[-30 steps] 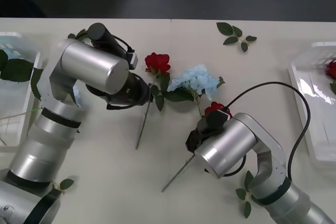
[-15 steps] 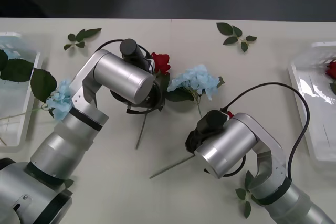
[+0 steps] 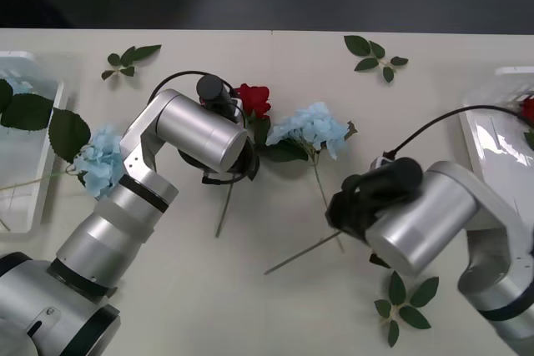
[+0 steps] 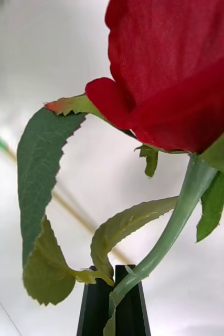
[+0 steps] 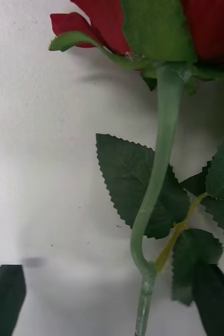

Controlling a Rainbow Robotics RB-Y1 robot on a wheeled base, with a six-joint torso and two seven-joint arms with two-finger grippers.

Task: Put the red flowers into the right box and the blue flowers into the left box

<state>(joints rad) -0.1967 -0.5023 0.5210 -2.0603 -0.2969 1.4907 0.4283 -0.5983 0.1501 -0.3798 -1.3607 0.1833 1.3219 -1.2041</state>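
Two trays flank the desk [image 3: 275, 306]. At the far left, the left box [image 3: 46, 97] holds broad green leaves, and one blue flower [image 3: 100, 160] hangs out over its rim, partly under the left arm. A flowerless leaf sprig [image 3: 129, 60] lies behind that arm.

Left tool [image 5: 112, 299]: its two dark fingers are spread wide, one on each side of the green stem of a red rose [image 3: 252, 99], not touching it; in the front view this tool is hidden under the arm's wrist. The rose lies on the desk at centre, its stem running toward the robot.

Just right of it, a second blue flower [image 3: 310, 127] lies on the desk, its leaves touching those of the rose.

Right tool [image 4: 114, 302]: black fingers pressed together on the stem of a second red rose [image 4: 180, 73], just below the bloom; its long stem [image 3: 300, 253] slants out beneath the right arm.

At the far right, the right box [image 3: 492, 156] holds another red bloom [image 3: 526, 110] at its rim.
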